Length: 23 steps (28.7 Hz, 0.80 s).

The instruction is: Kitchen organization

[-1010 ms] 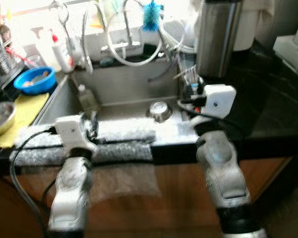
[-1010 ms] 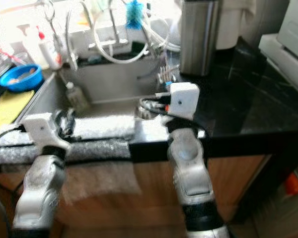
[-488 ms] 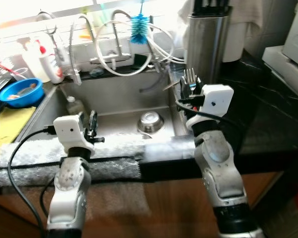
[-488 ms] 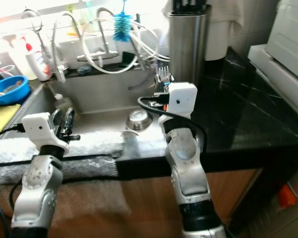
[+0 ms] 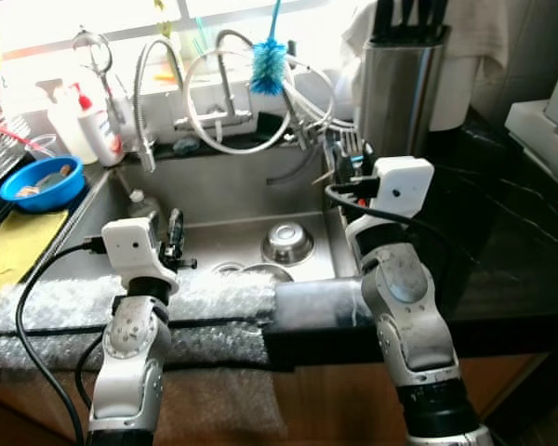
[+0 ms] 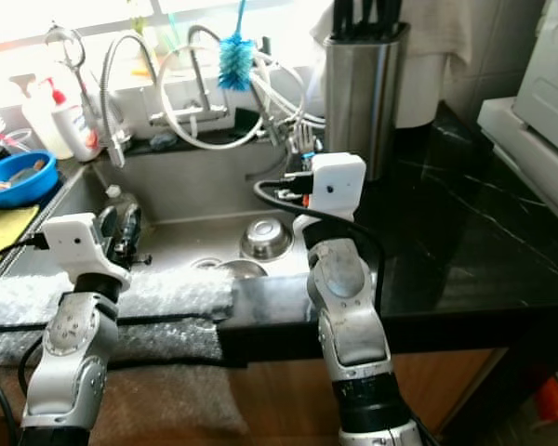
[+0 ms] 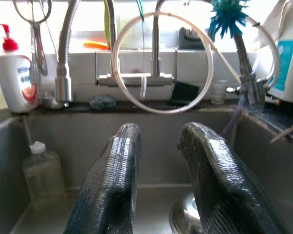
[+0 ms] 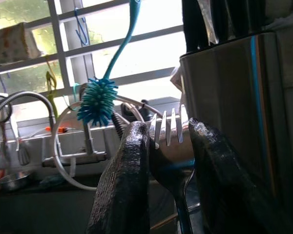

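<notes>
Plainly risky here: fork [image 8: 168,146] held tines-up between the jaws of the right gripper [image 8: 168,141], pinched low on the neck, so liable to pivot or slip free and drop into the sink [image 5: 223,177] or onto the steel bowl [image 5: 288,242] below. Also crowded ahead: white hoses [image 5: 307,88], tap [image 5: 228,56] and blue bottle brush [image 5: 268,67] near the sink's back, knife block [image 5: 395,79] close on the right, any of them easy to snag with the tines during a swing toward a holder. Black surface [image 5: 502,232] to the right, right beside the load, so a short carry if meant for there. Fork itself squarely between the two right fingers [image 8: 124,185], handle running down out of sight, tines poking above the tips. Left gripper [image 7: 158,161] over the sink's front part, jaws spread and holding nothing, bowl just beyond its fingertips, small bottle [image 7: 43,173] off in the sink's corner.
</notes>
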### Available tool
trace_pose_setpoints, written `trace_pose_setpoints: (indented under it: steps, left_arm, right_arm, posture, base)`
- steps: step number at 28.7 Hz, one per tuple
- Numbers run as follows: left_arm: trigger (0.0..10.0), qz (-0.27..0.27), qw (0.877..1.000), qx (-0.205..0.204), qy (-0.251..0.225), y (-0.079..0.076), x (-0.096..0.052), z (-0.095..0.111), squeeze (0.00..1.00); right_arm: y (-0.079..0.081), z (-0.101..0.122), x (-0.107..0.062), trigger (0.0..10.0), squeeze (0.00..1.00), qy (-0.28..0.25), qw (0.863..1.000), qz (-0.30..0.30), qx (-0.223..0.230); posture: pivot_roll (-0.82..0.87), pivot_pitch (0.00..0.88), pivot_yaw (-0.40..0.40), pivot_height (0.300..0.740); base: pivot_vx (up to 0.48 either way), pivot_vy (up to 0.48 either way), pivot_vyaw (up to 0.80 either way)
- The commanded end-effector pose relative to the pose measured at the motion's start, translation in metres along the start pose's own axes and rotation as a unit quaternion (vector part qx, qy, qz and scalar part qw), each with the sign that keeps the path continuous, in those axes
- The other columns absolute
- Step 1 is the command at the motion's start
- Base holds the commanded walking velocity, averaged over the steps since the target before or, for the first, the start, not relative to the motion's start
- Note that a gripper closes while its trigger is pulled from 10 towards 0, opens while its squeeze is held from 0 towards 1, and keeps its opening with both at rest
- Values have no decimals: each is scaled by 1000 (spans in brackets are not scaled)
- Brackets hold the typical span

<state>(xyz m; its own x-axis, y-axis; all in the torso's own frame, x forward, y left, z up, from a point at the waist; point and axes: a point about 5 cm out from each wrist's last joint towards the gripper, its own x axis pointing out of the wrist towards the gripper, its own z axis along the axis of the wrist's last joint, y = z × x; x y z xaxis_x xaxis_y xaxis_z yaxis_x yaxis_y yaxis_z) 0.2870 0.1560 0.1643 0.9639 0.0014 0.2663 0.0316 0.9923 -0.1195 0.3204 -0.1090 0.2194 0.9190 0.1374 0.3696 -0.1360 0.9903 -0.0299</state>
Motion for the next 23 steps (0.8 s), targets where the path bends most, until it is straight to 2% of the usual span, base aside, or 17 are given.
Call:
trace_pose_setpoints:
  steps: [1,4,7,9,13,15,23]
  left_arm:
    - [10000,12,1000,11,6,10,-2,0,0]
    - [10000,12,1000,8,10,10,-3,-1,0]
    - [10000,18,1000,-12,20,11,-4,-5,0]
    - [10000,27,999,-25,33,16,-6,-11,0]
    - [10000,33,999,-27,31,18,-6,-12,0]
    - [10000,37,998,-34,27,16,-5,-12,0]
    - [10000,34,998,-50,23,7,-2,-14,0]
  right_arm:
    - [12,2,6,10000,0,0,1000,30,8]
    - [11,2,10,10000,0,-1,999,36,3]
    - [7,3,17,10000,0,-1,999,38,-3]
    - [3,7,28,10000,0,-5,999,43,-9]
    - [1,11,37,10000,0,-8,999,44,-15]
    - [-3,14,42,10000,0,-11,999,46,-18]
    - [-8,18,52,10000,0,-13,998,58,-29]
  posture:
    - [-37,0,123,740]
    - [-36,0,121,740]
    - [-33,0,119,740]
    - [-38,0,115,740]
    - [-47,0,106,740]
    - [-50,0,78,740]
    - [-68,0,45,740]
  base:
    - [0,0,0]
    - [0,0,0]
    - [0,0,0]
    - [0,0,0]
    - [0,0,0]
    - [0,0,0]
    - [0,0,0]
